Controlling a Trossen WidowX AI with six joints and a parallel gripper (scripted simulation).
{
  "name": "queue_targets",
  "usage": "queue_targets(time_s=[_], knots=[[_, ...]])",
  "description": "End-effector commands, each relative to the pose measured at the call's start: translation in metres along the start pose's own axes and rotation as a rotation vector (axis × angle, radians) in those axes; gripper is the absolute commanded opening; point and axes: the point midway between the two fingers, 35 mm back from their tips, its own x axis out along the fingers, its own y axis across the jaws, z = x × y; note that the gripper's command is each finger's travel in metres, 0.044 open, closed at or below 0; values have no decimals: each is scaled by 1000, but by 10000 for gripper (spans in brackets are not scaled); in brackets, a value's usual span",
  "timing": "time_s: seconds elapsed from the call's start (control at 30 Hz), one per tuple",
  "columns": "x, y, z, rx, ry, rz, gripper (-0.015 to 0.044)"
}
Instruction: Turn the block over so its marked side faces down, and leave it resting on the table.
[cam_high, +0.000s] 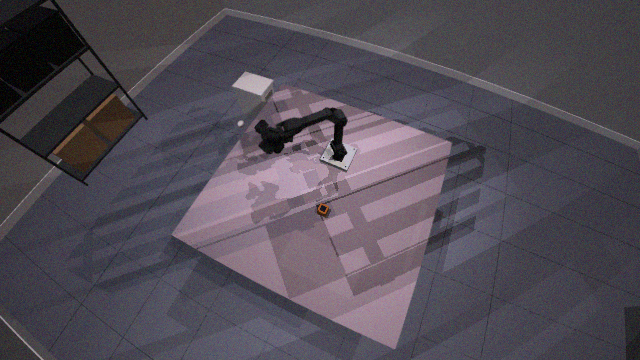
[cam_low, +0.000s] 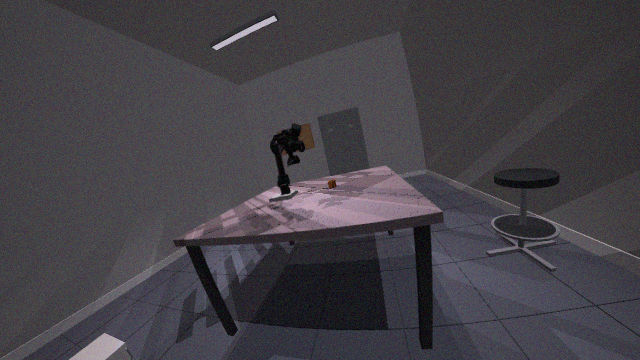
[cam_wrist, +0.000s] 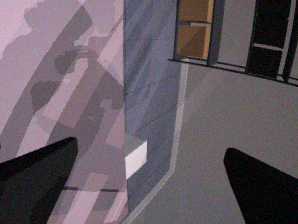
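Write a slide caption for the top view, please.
Black arm with open, empty tool raised over the table's far side, well away from the small orange block.

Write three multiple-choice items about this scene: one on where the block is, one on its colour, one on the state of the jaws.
1. Where is the block?
A. on the table, apart from the gripper
B. between the jaws
C. on the floor

2. What colour are the block's sides?
A. blue
B. orange
C. white

3. How do the jaws stand?
A. shut on the block
B. shut on nothing
C. open, holding nothing

Key:
1 A, the top view shows it alone on the table, far from the gripper.
2 B, its rim shows orange around a dark top face.
3 C, the wrist view shows both fingers wide apart with nothing between.
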Motion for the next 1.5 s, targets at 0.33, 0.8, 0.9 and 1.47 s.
queue_targets(time_s=[0.33,0.8,0.9,1.47], knots=[[-107,167,126,4,-300,501,440],[-250,334,104,-75,-118,974,440],[-261,345,95,-84,-84,1001,440],[-240,379,98,-84,-84,1001,440]])
